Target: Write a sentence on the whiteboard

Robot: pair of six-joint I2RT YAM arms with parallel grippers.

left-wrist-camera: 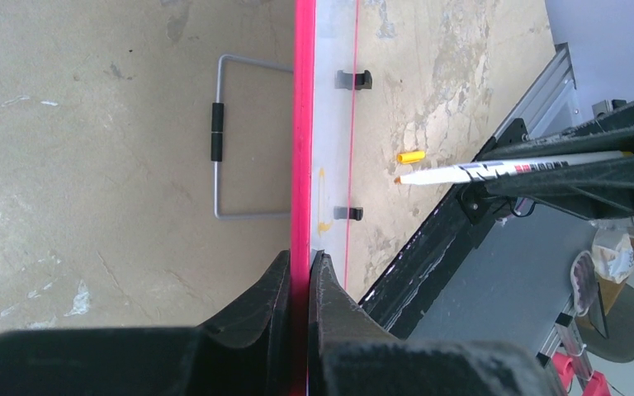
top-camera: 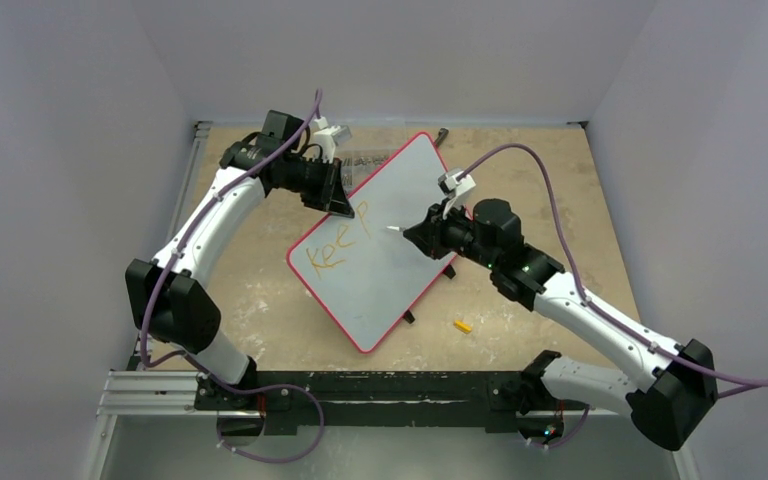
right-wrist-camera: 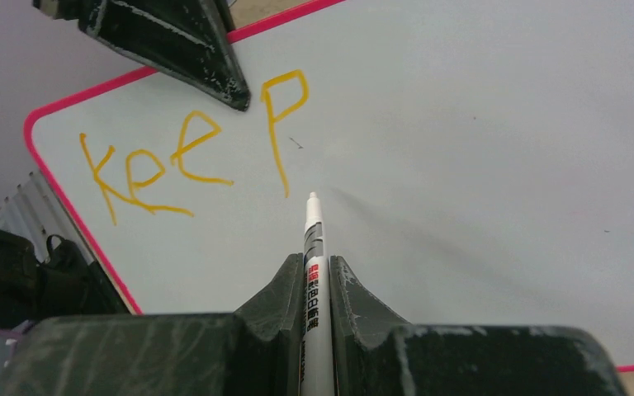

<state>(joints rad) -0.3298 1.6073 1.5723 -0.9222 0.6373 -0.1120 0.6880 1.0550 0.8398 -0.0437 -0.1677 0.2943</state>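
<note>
Whiteboard (top-camera: pixel 390 240) rim clamped in left jaws; marker (right-wrist-camera: pixel 314 247) gripped in right jaws, tip just right of lettering (right-wrist-camera: pixel 190 157) "Keep".

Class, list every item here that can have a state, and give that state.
whiteboard: stood up on edge, frame pinched by left claw.
sentence: unfinished, only "Keep" written.
marker: uncapped, tip off the whiteboard.
cap: off, lying on the table.
left claw: shut on whiteboard.
right claw: shut on marker.
</note>
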